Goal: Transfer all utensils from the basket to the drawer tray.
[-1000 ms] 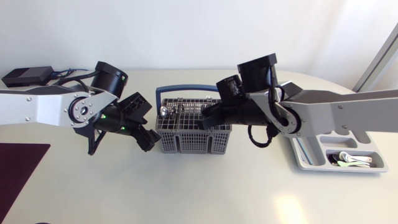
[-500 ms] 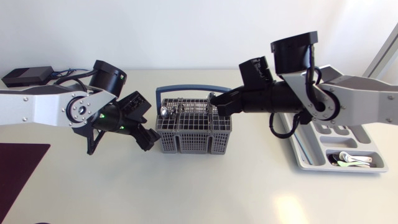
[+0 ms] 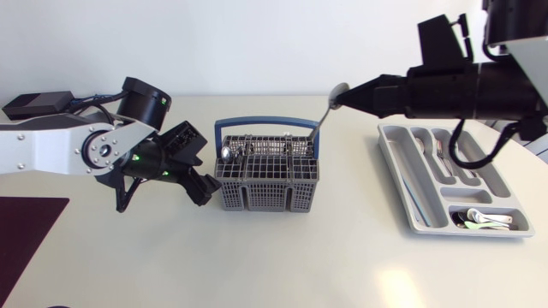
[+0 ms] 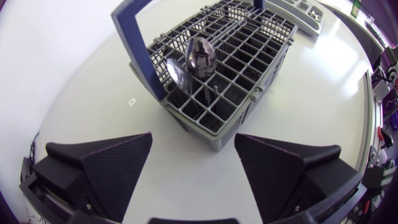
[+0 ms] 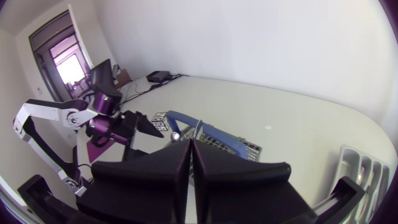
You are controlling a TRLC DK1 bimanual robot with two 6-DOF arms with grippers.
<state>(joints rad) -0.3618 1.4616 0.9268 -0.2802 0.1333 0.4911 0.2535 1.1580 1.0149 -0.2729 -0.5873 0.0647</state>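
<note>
Basket (image 3: pixel 265 175): grey mesh, blue handle, mid worktop (image 3: pixel 257 257).
Spoon (image 3: pixel 330 103): shiny metal, slim handle hanging down; above basket's R end.
R hand (image 3: pixel 340 96): pinched tight on Spoon near its bowl.
L hand (image 4: pixel 193 137): spread wide, holding nothing, just L of basket.
Two spoons (image 4: pixel 200 55): in basket, bowls up, by handle.
Tray (image 3: pixel 411 214): grey, well R of basket.

The pale table (image 3: pixel 282 257) carries a grey basket (image 3: pixel 265 195) (blue handle) at its middle, a drawer tray (image 3: pixel 399 171) to its right, and a dark mat (image 3: pixel 26 231) far left.

Left claw (image 4: pixel 193 143) gapes low — right claw (image 3: pixel 344 97) high, pinching a spoon (image 3: pixel 326 109).
</note>
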